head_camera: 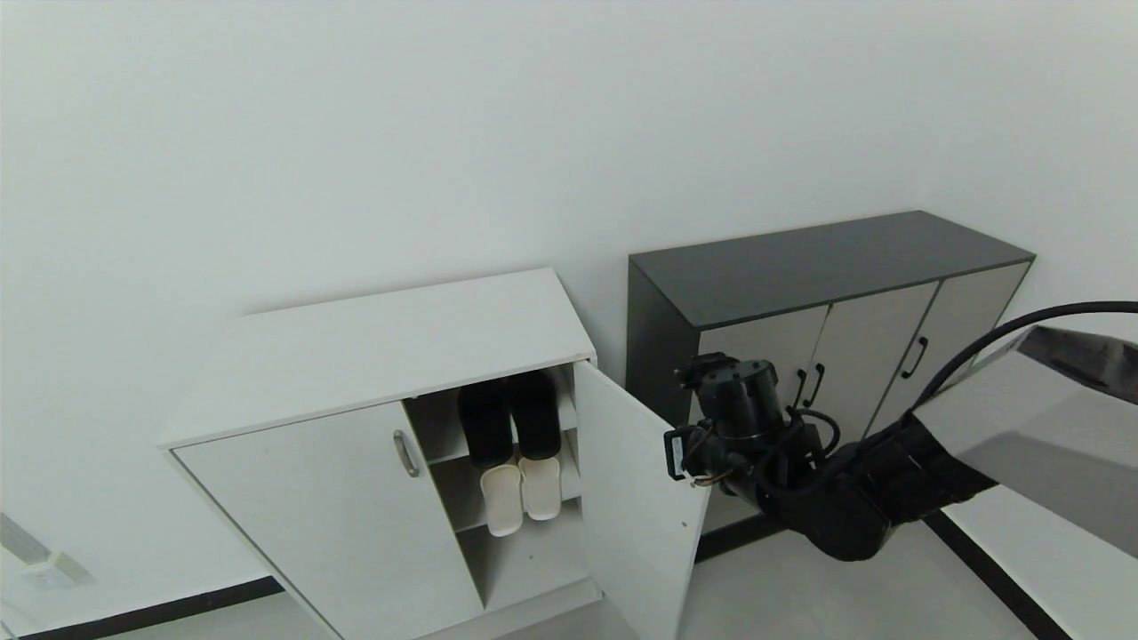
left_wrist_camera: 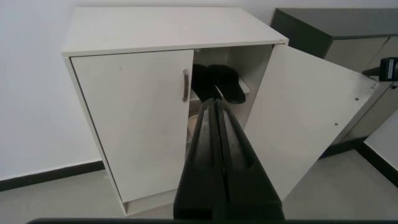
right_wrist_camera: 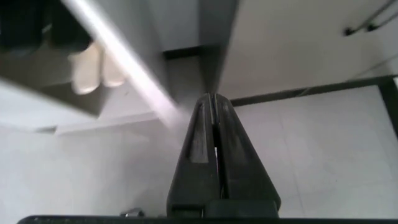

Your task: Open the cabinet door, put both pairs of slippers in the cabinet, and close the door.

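Note:
The white cabinet [head_camera: 391, 342] stands against the wall with its left door [head_camera: 329, 524] closed and its right door [head_camera: 636, 498] swung open. A black pair of slippers [head_camera: 509, 418] lies on the upper shelf and a cream pair [head_camera: 523, 489] on the shelf below. My right arm's wrist [head_camera: 733, 422] is beside the open door's outer face. The right gripper [right_wrist_camera: 213, 98] is shut on nothing, its tip at the door's edge [right_wrist_camera: 127, 62]. My left gripper [left_wrist_camera: 214, 102] is shut and empty, held in front of the cabinet below the black slippers [left_wrist_camera: 219, 81].
A dark grey cabinet [head_camera: 827, 258] with closed doors stands right of the white one, just behind my right arm. A black baseboard [head_camera: 151, 609] runs along the wall. The grey floor [head_camera: 800, 596] lies open in front of both cabinets.

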